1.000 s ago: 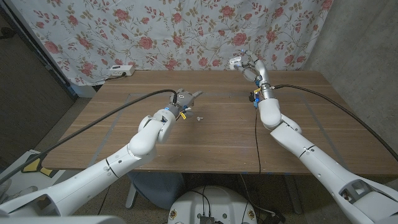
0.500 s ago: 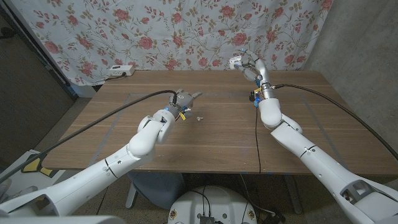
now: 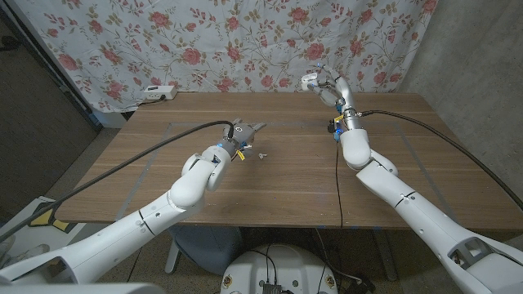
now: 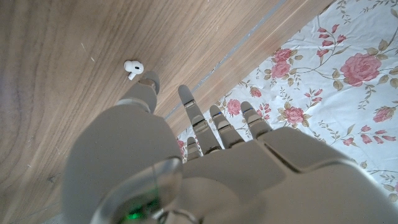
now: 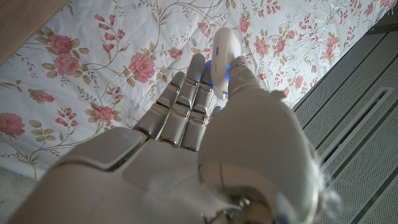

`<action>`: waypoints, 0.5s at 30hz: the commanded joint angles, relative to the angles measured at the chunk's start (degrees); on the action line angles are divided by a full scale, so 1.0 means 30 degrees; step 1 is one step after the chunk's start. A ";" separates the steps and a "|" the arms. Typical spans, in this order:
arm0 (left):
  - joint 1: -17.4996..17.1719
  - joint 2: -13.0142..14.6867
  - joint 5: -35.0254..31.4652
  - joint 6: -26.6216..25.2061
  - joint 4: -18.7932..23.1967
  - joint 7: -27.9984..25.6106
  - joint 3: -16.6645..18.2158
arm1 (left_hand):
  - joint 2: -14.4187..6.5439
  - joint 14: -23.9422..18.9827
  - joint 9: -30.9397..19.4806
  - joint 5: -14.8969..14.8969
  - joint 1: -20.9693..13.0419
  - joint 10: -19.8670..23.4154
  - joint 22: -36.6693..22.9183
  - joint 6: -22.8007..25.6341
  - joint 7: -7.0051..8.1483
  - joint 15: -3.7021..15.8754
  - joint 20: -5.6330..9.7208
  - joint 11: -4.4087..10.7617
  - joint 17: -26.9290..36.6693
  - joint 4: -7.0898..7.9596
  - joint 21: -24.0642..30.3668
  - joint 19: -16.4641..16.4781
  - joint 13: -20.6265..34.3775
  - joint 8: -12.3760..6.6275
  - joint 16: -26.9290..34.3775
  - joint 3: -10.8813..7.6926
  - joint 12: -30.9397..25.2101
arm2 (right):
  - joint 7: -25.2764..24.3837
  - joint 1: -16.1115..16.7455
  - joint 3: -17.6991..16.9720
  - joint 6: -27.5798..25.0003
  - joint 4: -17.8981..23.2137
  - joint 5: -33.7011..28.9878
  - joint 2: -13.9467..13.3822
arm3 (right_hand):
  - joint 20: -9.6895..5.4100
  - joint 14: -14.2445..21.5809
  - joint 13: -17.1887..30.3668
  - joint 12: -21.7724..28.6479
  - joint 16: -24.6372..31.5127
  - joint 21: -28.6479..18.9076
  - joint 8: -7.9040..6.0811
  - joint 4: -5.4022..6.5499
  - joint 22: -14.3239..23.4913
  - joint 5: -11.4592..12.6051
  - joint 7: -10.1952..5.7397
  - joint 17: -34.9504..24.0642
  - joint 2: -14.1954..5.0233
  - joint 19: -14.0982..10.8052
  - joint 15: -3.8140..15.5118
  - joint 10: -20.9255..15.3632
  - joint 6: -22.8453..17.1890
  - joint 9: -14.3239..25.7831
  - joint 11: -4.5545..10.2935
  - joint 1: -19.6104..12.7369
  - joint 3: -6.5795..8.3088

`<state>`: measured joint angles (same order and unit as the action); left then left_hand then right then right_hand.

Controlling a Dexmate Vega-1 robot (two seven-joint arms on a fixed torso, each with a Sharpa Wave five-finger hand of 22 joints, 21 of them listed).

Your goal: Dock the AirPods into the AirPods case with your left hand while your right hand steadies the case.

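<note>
— Where do we see our left hand?

— Out over the middle of the wooden table, at the end of an arm stretched forward from the near left corner. From the left wrist view its fingers reach out straight and a little apart, with nothing between them, so we call it spread and empty.

— And the earbud?

— A single white AirPod lies on the bare wood just beside that hand, to its right and a touch nearer us. In the left wrist view the AirPod sits just past the tip of the thumb, apart from it, not touching.

— What about our right hand?

— It is raised at the far edge of the table, in front of the flowered curtain, forearm angled up and away from us. It holds the white AirPods case up in the air, off the table, well apart from the left hand.

— How is the case gripped?

— In the right wrist view the AirPods case stands pinched between the thumb and the fingertips, the fingers closed together around it.

— Can we tell whether the lid is open, or what is inside?

— No, we cannot tell from these views.
</note>
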<state>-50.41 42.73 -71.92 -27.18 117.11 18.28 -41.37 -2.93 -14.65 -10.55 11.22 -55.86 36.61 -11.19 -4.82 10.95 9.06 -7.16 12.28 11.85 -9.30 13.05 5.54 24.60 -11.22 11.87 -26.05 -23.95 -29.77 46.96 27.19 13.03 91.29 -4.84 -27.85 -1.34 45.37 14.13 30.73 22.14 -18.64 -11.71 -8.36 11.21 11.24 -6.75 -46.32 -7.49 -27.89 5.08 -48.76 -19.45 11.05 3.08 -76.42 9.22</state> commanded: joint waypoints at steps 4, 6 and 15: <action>-0.0229 -0.0519 -0.0901 -0.0725 -0.0624 -0.0770 -0.0338 | 0.0285 -0.0261 -0.0031 -0.0192 0.0346 -0.0035 -0.0005 0.0274 -0.0022 0.0134 0.0053 0.0035 0.0117 0.0176 0.0195 0.0223 0.0275 -0.0061 0.0191 0.0489 -0.0405 | 0.0043 0.0075 -0.0050 0.0100 0.0034 -0.0030 -0.0061 | 0.0039 0.0178 0.0317 0.0216 -0.0106 -0.0045 -0.0079 -0.0015 0.0016 0.0083 -0.0075 -0.0034 -0.0188 0.0095 0.2916 -0.2509 -0.0167 0.0058 0.2445 0.0010 0.0000; -0.0287 -0.0491 -0.0463 -0.0612 -0.0617 -0.0932 -0.0185 | 0.0323 -0.0362 -0.0032 -0.0226 0.0402 0.0069 -0.0004 0.0345 -0.0007 0.0176 0.0104 0.0044 0.0136 0.0193 0.0229 0.0328 0.0344 -0.0076 0.0235 0.0585 -0.0524 | 0.0064 0.0073 -0.0047 0.0119 0.0016 -0.0026 -0.0062 | 0.0030 0.0184 0.0318 0.0218 -0.0110 -0.0043 -0.0076 -0.0014 0.0016 0.0084 -0.0075 -0.0038 -0.0192 0.0100 0.2916 -0.2511 -0.0160 0.0058 0.2445 0.0010 0.0001; -0.0171 -0.0930 -0.0686 -0.0723 -0.1214 -0.1299 -0.0592 | 0.0234 -0.0772 -0.0034 -0.0257 0.0377 0.0725 0.0000 0.0827 -0.0128 0.0331 0.0212 0.0055 0.0196 0.0191 0.0286 0.0571 0.0627 -0.0185 0.0393 0.0813 -0.1100 | 0.0060 0.0082 -0.0046 0.0072 0.0008 0.0003 -0.0003 | 0.0055 0.0202 0.0319 0.0224 -0.0128 -0.0051 -0.0073 -0.0015 0.0015 0.0086 -0.0050 -0.0056 -0.0183 0.0076 0.2915 -0.2515 -0.0166 0.0058 0.2445 0.0016 -0.0004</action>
<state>-51.09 41.26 -73.55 -28.88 115.18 15.89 -42.15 -2.02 -15.71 -10.54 10.58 -54.95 37.89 -11.19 -3.03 10.61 9.51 -6.70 12.50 12.14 -8.69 13.58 6.51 26.13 -11.47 12.72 -23.84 -26.62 -29.68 47.16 27.06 13.09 91.43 -4.87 -27.94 -1.34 45.37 14.13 30.73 21.74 -18.64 -11.71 -8.35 11.21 11.23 -6.75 -46.32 -7.49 -27.90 5.08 -48.76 -19.45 11.05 3.08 -76.42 9.22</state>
